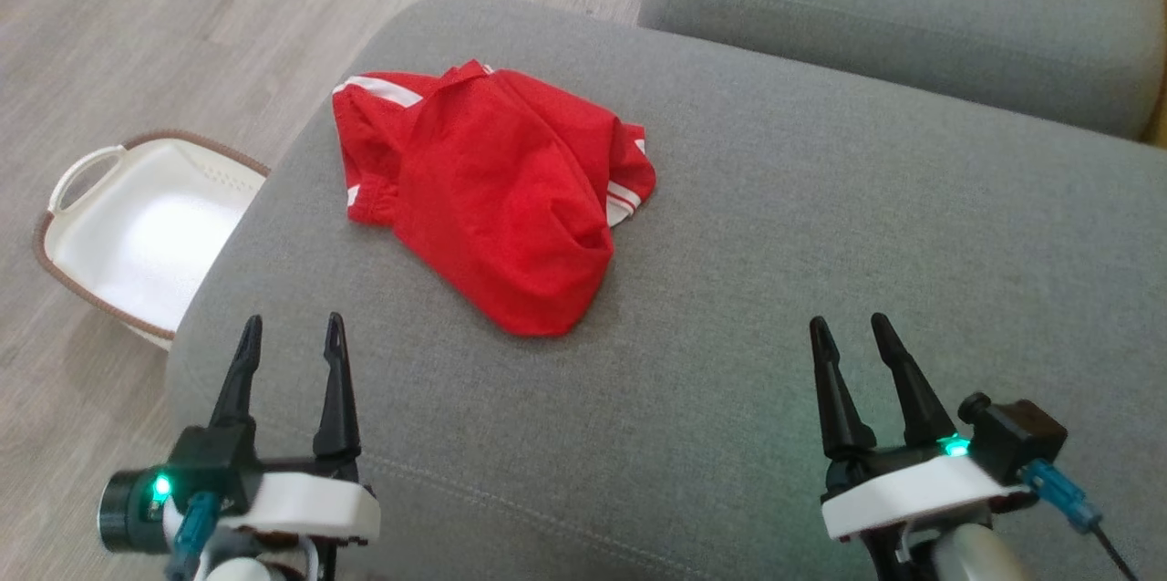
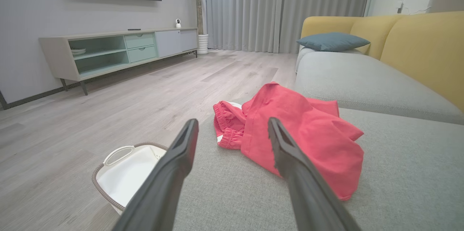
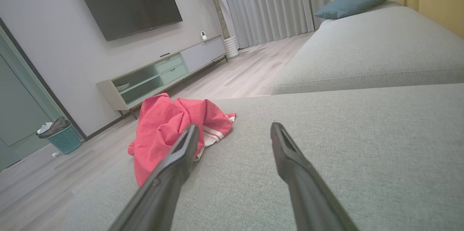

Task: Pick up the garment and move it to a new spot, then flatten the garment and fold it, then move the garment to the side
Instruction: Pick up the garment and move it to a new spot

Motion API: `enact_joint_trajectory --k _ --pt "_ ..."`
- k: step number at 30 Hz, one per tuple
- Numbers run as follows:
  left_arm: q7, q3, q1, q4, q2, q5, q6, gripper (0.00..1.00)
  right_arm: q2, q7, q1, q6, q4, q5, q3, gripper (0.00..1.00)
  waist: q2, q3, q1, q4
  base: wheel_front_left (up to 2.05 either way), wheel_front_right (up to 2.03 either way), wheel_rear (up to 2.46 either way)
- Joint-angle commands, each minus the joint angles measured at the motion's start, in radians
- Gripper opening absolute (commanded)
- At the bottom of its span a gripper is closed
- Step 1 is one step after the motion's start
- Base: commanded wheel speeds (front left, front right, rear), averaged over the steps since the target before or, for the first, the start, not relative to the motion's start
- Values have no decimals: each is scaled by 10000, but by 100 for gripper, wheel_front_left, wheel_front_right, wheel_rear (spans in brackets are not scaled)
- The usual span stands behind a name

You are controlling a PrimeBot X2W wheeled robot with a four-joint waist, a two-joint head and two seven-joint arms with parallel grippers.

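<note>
A red garment (image 1: 497, 189) with white stripes lies crumpled on the grey sofa cushion (image 1: 775, 289), near the cushion's far left edge. The left wrist view has the garment (image 2: 308, 133) just beyond the fingertips, and the right wrist view has it (image 3: 170, 129) off to the left. My left gripper (image 1: 292, 327) hovers open over the cushion's near left corner, short of the garment, with nothing between its fingers. My right gripper (image 1: 848, 326) is open as well, far to the right of the garment and holding nothing.
A white basket (image 1: 137, 230) with a brown rim stands on the wooden floor (image 1: 137, 34) left of the cushion. A second grey cushion (image 1: 912, 6) lies beyond. A TV stand (image 2: 119, 51) is across the room, yellow sofa backs (image 2: 417, 46) to the right.
</note>
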State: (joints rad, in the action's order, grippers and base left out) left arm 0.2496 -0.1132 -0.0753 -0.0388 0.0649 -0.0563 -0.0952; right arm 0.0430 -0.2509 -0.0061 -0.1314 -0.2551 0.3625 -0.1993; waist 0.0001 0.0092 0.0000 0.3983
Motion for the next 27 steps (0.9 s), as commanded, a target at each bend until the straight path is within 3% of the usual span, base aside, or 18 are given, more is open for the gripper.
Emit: enact_joint_trajectory --k 1,9,16,22,27 --pt "122 397 474 370 -6 43 69 100 72 -109 -231 7 306 39 -255 100 -1 120 0 -49 0 0 0" --pt "122 837 1368 246 205 2 440 100 72 -109 -612 7 592 -390 345 100 -1 1193 0 -447 0 0 0" --pt "61 713 3648 -1519 1178 163 1434 100 72 -109 -1183 7 1340 -894 1399 100 -1 2713 0 -872 0 0 0" --pt "-1365 304 6215 -3320 2021 -195 2097 100 72 36 -1599 7 2177 -1224 2164 100 -1 3811 0 -1264 0 0 0" --pt "-2255 -169 7504 -4435 2623 -395 2223 100 72 188 -1735 7 2551 -1335 2301 100 -1 4306 0 -1536 0 0 0"
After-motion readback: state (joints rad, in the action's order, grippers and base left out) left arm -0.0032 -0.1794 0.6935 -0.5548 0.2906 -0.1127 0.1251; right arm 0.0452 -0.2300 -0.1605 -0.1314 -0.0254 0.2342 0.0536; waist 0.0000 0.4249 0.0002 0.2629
